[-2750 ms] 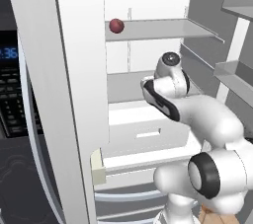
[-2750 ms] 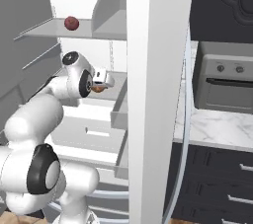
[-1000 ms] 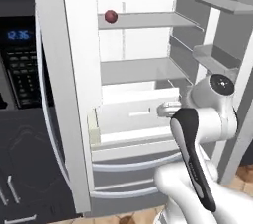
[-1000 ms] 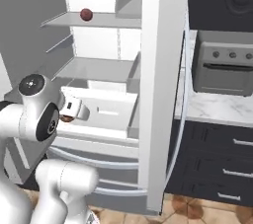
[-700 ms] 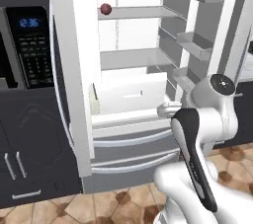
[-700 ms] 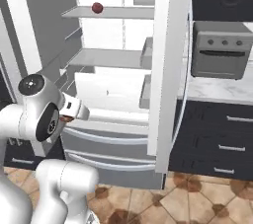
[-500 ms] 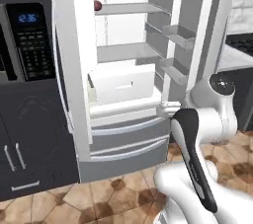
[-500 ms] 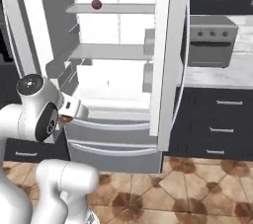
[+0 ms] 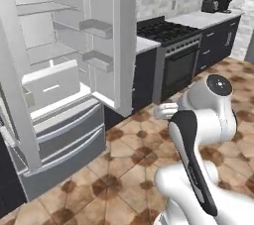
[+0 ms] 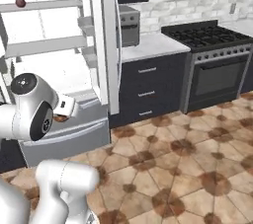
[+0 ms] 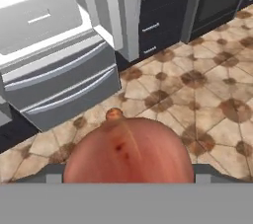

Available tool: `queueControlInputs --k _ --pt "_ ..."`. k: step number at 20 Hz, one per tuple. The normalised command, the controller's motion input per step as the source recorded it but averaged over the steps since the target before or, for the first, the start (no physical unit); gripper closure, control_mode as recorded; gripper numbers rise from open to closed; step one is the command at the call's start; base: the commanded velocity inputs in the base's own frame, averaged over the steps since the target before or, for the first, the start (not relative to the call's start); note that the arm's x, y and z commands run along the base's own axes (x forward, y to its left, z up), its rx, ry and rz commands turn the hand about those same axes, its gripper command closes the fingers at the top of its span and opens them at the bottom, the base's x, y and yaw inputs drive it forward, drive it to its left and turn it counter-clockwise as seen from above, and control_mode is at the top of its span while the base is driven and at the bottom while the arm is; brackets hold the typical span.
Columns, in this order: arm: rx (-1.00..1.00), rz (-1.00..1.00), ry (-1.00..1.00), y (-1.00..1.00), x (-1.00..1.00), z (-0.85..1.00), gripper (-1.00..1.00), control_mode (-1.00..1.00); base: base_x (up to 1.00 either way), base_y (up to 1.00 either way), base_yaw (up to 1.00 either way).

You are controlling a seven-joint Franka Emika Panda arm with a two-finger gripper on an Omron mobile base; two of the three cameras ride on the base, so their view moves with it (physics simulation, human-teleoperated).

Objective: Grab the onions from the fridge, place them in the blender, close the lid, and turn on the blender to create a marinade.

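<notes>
An onion (image 11: 129,149) rides low and close in the hand view, carried above the tiled floor (image 11: 207,94) with its stem tip pointing forward. It appears tucked close to the arm, probably to keep it steady in transit to the blender. The gripper's fingers cannot be made out around the bulb, so how far they stand apart cannot be told. That the onion hangs clear of the floor suggests it is being held.

The fridge (image 9: 59,85) stands open, its white drawer (image 9: 49,87) pushed in, which leaves the shelves reachable. A second onion (image 10: 20,2) sits on the upper shelf (image 10: 49,5), not yet collected. Beyond, a black stove (image 10: 217,65) adjoins a pale tabletop (image 10: 148,45). A dark appliance (image 9: 217,3) on the far tabletop is too small to identify as the blender.
</notes>
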Motion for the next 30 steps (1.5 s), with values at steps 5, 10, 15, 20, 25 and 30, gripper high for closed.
queueControlInputs --k 5,10,15,20,25,30 --pt "0.0 0.0 0.0 0.0 0.0 0.0 1.0 1.0 0.01 -0.14 -0.89" --pt "0.0 0.0 0.0 0.0 0.0 0.0 1.0 1.0 0.85 -0.4 -0.53" --pt "0.0 0.0 0.0 0.0 0.0 0.0 1.0 1.0 1.0 -0.02 -0.12" --pt "0.0 0.0 0.0 0.0 0.0 0.0 1.0 1.0 1.0 -0.14 0.27" --pt "0.0 0.0 0.0 0.0 0.0 0.0 1.0 1.0 1.0 -0.36 0.37" --pt "0.0 0.0 0.0 0.0 0.0 0.0 1.0 1.0 0.98 -0.66 0.33"
